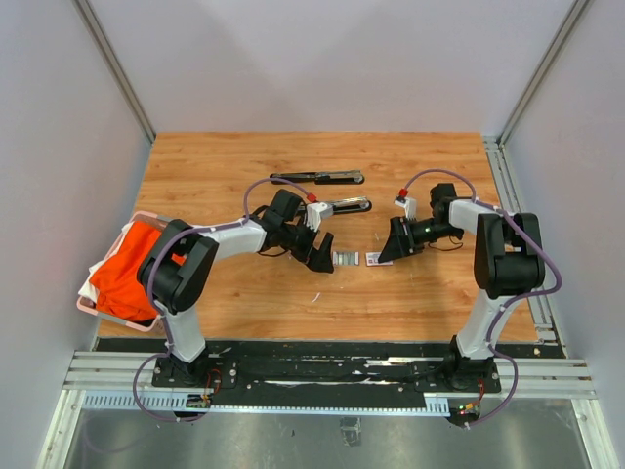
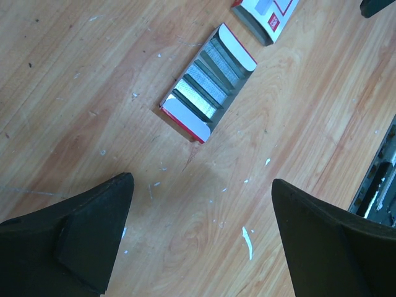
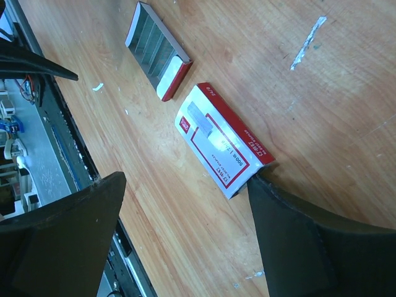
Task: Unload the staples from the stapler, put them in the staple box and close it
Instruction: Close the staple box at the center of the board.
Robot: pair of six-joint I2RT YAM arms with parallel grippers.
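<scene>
While left gripper (image 2: pixel 201 183) and right gripper (image 3: pixel 185 179) gape, staples (image 2: pixel 207 91) lie between, tray (image 2: pixel 179 116) edges untouched.

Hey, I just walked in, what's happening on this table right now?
Nothing is being held: both grippers are open over the wooden table. The left gripper hovers near an open tray with rows of staples in it. The right gripper has one finger right beside a corner of the white and red box. Two staplers lie farther back, neither of them gripped.
</scene>
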